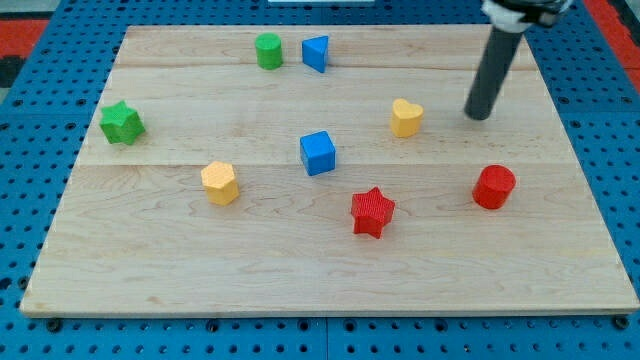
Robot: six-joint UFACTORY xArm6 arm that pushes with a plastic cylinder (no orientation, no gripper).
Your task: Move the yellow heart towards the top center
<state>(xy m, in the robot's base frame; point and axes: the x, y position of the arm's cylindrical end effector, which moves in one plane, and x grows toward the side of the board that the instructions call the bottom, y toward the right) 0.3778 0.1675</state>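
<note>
The yellow heart (406,117) lies on the wooden board (150,250), right of centre in the upper half. My tip (479,115) stands on the board to the heart's right, at about the same height in the view, with a gap between them. The dark rod rises from it to the view's top right.
A green cylinder (268,51) and a blue triangle (316,53) sit near the top centre. A blue cube (318,153) is at the centre. A yellow hexagon (220,183), a red star (372,211), a red cylinder (493,187) and a green star (121,123) lie around.
</note>
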